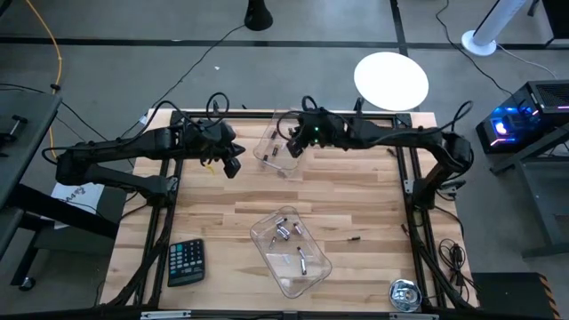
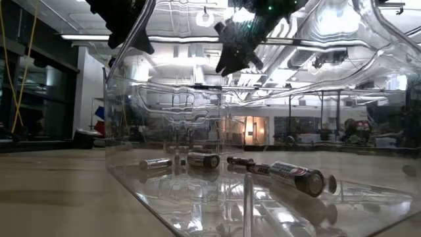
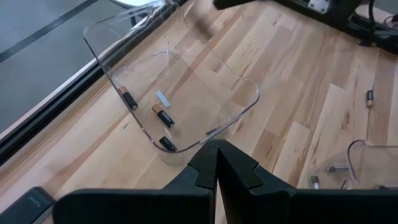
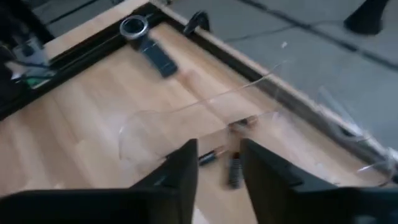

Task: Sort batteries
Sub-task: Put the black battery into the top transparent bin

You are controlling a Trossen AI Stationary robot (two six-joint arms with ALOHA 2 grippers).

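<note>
Above the far tray (image 1: 274,147), your right hand (image 1: 292,148) hovers with fingers parted and empty, probably lined up to pick or just having dropped there. Three or four batteries (image 3: 165,118) lie inside that tray. Near tray (image 1: 289,252) holds more batteries (image 1: 284,230), and one stray (image 1: 355,238) lies on the bench (image 1: 213,213) beside it. Your left hand (image 1: 233,167) waits closed, gripping nothing, just beside the far tray, clear of the right arm's path.
</note>
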